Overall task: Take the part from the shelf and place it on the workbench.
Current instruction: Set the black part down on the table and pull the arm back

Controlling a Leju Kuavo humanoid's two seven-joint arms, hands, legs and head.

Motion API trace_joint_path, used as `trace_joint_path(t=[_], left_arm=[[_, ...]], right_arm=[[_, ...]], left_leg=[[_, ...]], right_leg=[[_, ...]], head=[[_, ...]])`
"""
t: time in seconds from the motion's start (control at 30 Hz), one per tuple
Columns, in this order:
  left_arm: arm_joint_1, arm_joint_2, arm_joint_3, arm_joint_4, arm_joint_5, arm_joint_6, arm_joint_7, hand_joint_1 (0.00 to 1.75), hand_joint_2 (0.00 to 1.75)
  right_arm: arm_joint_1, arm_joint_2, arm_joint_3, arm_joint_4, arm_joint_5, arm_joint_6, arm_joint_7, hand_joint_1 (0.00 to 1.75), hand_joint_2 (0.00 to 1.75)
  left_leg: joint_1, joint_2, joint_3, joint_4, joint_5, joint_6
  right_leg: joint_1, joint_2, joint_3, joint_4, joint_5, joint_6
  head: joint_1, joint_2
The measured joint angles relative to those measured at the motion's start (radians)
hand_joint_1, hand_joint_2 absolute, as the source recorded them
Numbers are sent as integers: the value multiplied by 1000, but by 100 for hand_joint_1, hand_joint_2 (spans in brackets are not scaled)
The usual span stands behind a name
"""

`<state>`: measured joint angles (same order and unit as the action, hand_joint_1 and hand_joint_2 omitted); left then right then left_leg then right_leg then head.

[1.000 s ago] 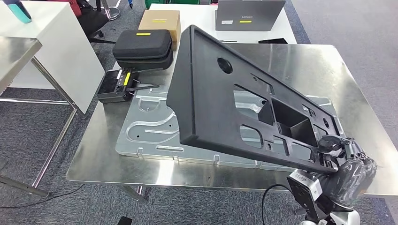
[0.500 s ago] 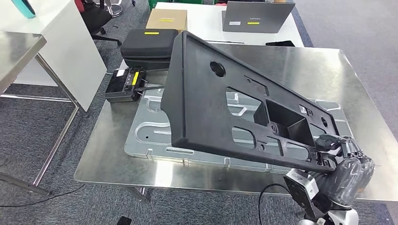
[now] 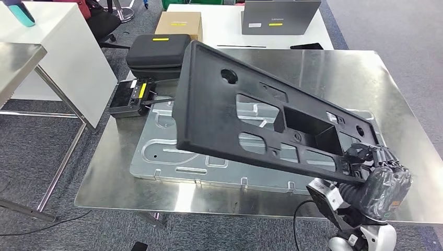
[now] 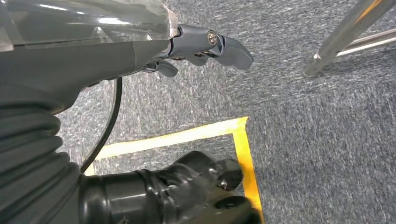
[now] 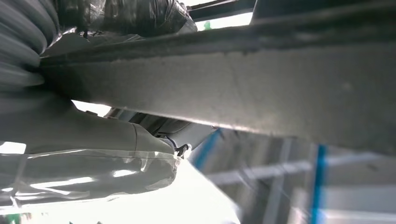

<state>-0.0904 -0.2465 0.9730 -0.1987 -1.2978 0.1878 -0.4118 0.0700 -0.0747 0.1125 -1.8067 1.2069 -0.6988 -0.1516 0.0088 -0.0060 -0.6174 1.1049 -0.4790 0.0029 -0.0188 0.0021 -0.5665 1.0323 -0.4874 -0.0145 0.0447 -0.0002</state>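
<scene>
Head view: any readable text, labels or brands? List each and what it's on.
"Lenovo", faint, on the grey laptop lid.
Yellow stickers on the laptop, black case, cardboard box and black controller: blank or too small to read.
White label on the black part held by the right hand: too small.

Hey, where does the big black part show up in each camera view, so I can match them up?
Head view: the black part slants across the middle, over the steel workbench, held at its lower right end by the right hand.
Left wrist view: not in it; the left hand hangs over carpet.
Right wrist view: the part's underside runs as a broad grey band across the picture.
Shared landmark: the right hand's ribbed cover.
</scene>
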Motion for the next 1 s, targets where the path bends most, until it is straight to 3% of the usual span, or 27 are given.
trace_joint_path(t=[0.07,0.2,0.27,0.33,0.4,0.47,0.6,0.67,0.77,0.83,0.9,0.93,0.97,1.0], left_arm=[[-7,0,-5,0,-11,-2,11,0,0],[-14,-1,-20,0,-29,-16,27,0,0],[-20,-3,-27,0,-38,-19,35,0,0],[-24,-3,-34,0,-45,-23,43,0,0],[-25,-3,-43,0,-50,-26,50,0,0],[-25,-3,-48,0,-53,-27,53,0,0],[-25,-3,-50,0,-55,-27,54,0,0],[-28,-4,-52,0,-56,-27,56,0,0],[-35,-7,-67,0,-59,-29,62,0,0],[-38,-8,-75,0,-58,-30,63,0,0],[-39,-8,-77,0,-58,-30,63,0,0],[-39,-8,-77,0,-57,-30,63,0,0],[-38,-8,-77,0,-57,-30,64,0,0],[-38,-8,-77,0,-57,-30,64,0,0]], right_arm=[[-33,-13,0,18,136,9,65,174,175],[-109,-63,0,92,294,52,159,174,175],[-157,-96,0,145,328,77,195,174,175],[-201,-124,0,208,348,100,221,174,175],[-236,-151,0,278,355,113,240,174,175],[-254,-166,0,319,357,114,248,174,175],[-263,-172,0,337,357,114,251,175,175],[-287,-185,-1,377,354,114,257,174,175],[-351,-233,-21,549,345,111,276,173,175],[-366,-248,-32,637,353,110,286,173,175],[-369,-253,-36,693,359,107,293,174,175],[-369,-254,-37,716,360,106,296,174,175],[-368,-254,-38,736,361,106,297,174,175],[-368,-254,-39,754,361,106,298,173,175]], left_leg=[[-4,0,32,-72,18,7],[-2,0,39,-92,23,29],[0,0,42,-101,30,39],[-2,1,40,-100,30,42],[-5,0,39,-97,29,44],[-5,-1,40,-95,28,45],[-5,-2,40,-93,27,44],[-8,-3,40,-89,24,43],[-13,-3,27,-71,11,23],[-11,-1,-7,2,-32,9],[-6,0,-70,131,-87,0],[-4,0,-96,179,-99,-2],[-2,0,-106,193,-91,-4],[-1,0,-98,169,-66,-3]], right_leg=[[3,2,-1,1,-1,10],[2,1,-5,10,-11,33],[-1,0,-43,93,-59,41],[-1,0,-108,225,-114,46],[-1,0,-137,276,-110,47],[-1,0,-130,253,-81,46],[-1,0,-113,215,-57,44],[2,0,-76,132,-19,39],[4,-3,-20,-1,19,17],[-2,-5,-15,-12,23,4],[-2,-6,-14,-12,22,-1],[-2,-7,-14,-11,21,-2],[-2,-6,-13,-10,20,-2],[-2,-5,-12,-9,18,-1]], head=[[0,0],[1,0],[1,0],[1,0],[1,0],[1,0],[1,0],[1,0],[0,0],[0,0],[0,0],[0,0],[0,0],[0,0]])
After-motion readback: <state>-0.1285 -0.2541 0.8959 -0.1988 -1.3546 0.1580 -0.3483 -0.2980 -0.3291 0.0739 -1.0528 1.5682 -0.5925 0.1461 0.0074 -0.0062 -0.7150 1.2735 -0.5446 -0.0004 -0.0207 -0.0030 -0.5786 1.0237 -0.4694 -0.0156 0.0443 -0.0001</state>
